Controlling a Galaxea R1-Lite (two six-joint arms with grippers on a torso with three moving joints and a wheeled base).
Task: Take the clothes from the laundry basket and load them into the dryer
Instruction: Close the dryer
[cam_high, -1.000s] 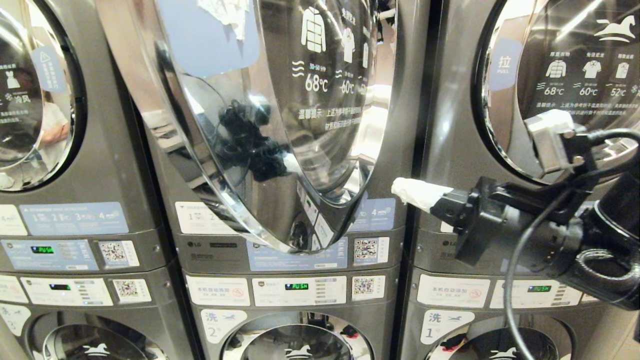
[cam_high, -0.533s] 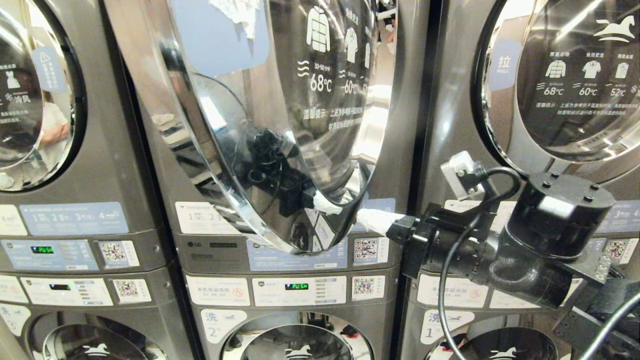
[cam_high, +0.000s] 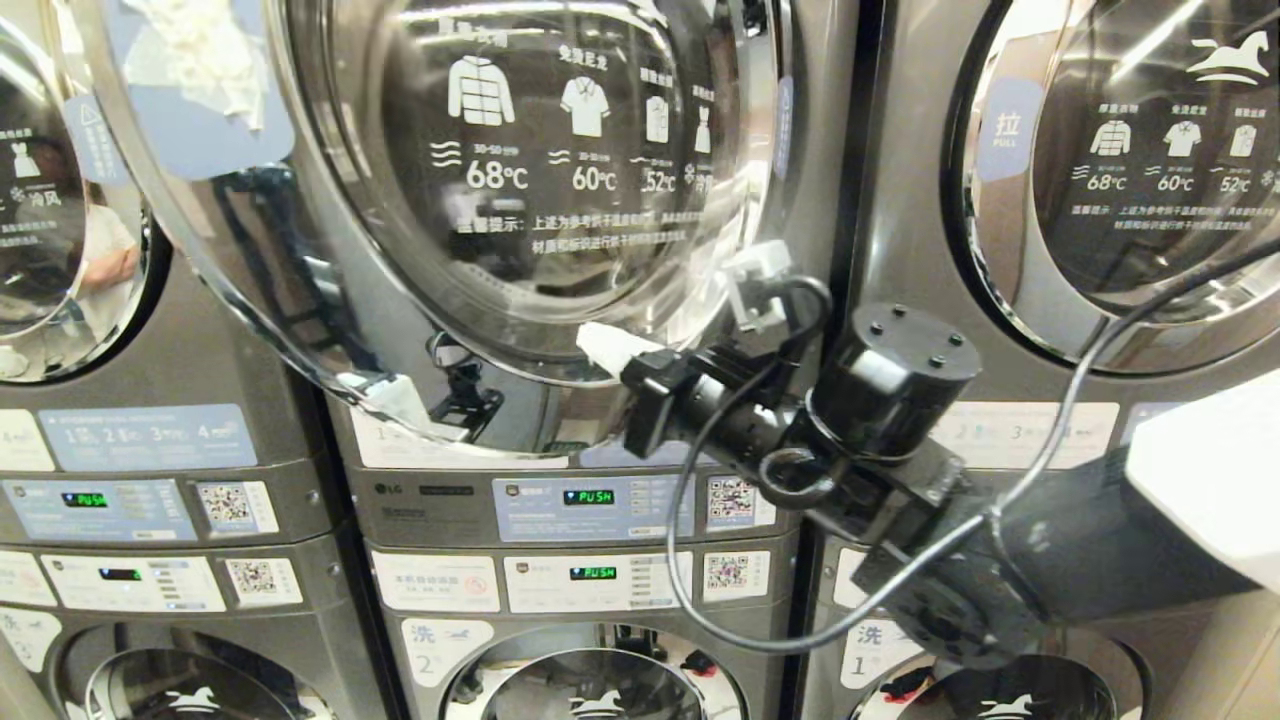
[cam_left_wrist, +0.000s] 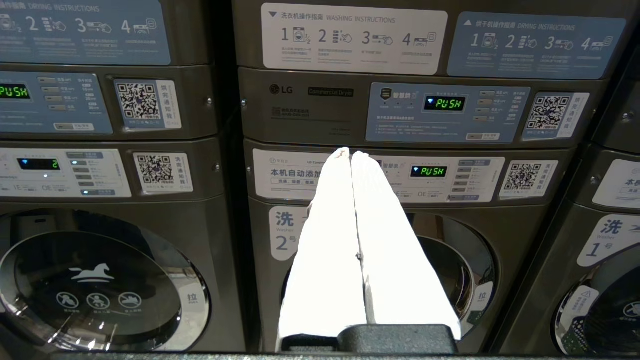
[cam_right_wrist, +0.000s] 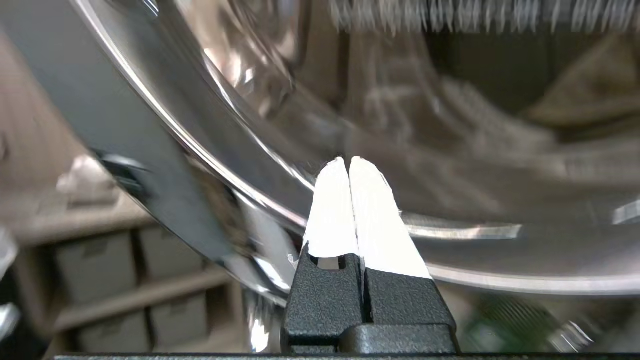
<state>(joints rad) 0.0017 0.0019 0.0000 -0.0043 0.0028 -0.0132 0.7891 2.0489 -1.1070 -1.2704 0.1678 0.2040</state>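
Note:
The dryer (cam_high: 440, 500) is the middle upper machine. Its round chrome and glass door (cam_high: 540, 180) stands ajar, with its left edge overlapping the neighbouring machine. My right gripper (cam_high: 592, 346) is shut and holds nothing. Its white fingertips rest against the lower part of the door by the rim. In the right wrist view the same gripper (cam_right_wrist: 348, 161) points at the door's chrome rim (cam_right_wrist: 200, 155). My left gripper (cam_left_wrist: 350, 152) is parked, shut and empty, facing the lower washer's panel. The clothes and the laundry basket are out of view.
Closed dryers stand to the left (cam_high: 70, 200) and right (cam_high: 1130, 170), with washers (cam_high: 590, 680) beneath them. A black cable (cam_high: 690, 590) loops below my right arm. Shelves with grey bins (cam_right_wrist: 100, 260) show past the door in the right wrist view.
My right arm has swept left with its shut gripper against the door. The door has swung from nearly edge-on to almost facing me.

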